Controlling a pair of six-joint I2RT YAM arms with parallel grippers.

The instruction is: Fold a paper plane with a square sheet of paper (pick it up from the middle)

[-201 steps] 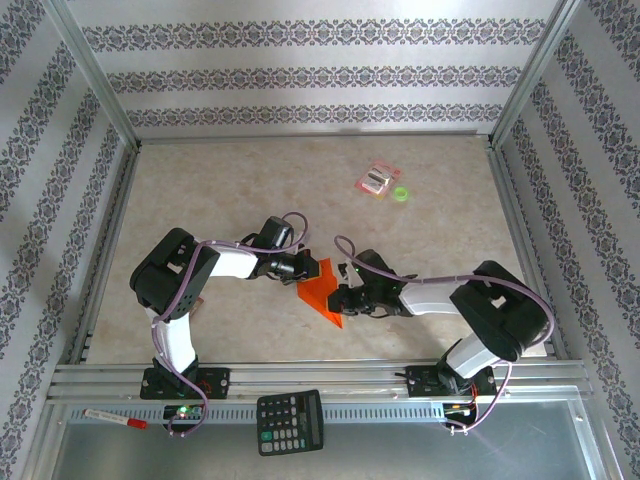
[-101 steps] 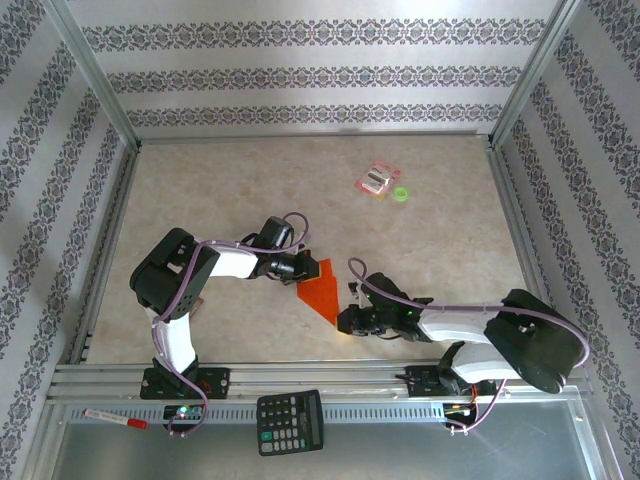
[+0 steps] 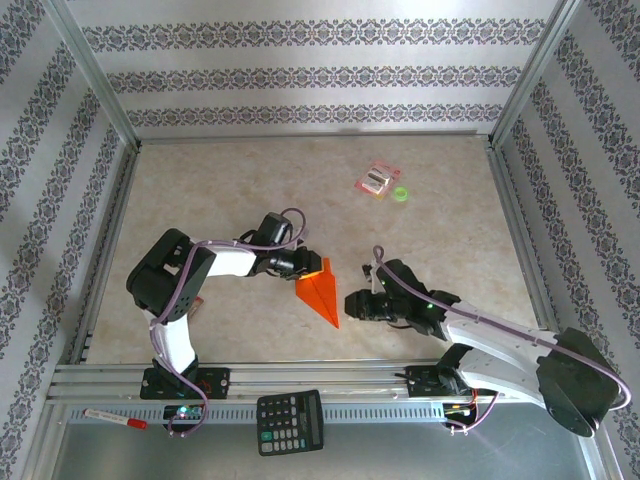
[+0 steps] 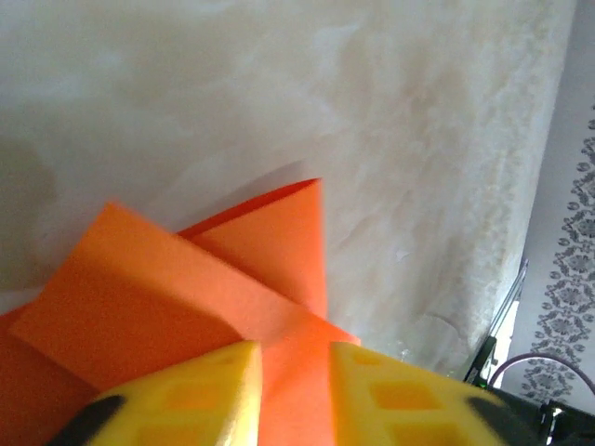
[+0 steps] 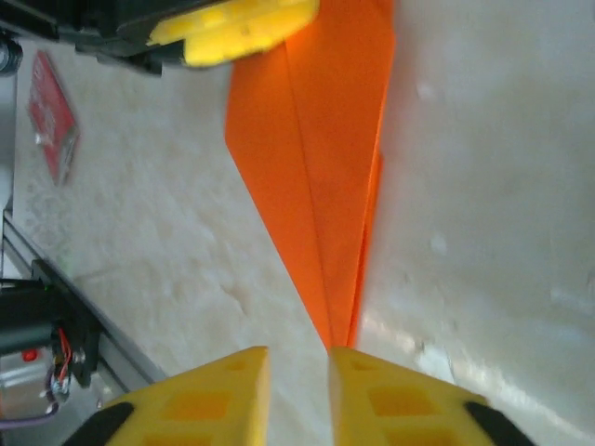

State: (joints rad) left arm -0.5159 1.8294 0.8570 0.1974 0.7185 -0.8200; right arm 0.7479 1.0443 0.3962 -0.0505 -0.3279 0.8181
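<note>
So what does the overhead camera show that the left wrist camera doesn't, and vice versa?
Overhead: both arms, the right hand near the tip of the paper plane, a black calculator and a pink-red packet. Left wrist: a close look at the plane's overlapping flaps, yellow fingers slightly apart over them. Shared: the orange plane, the left hand at its wide end, the beige table.
</note>
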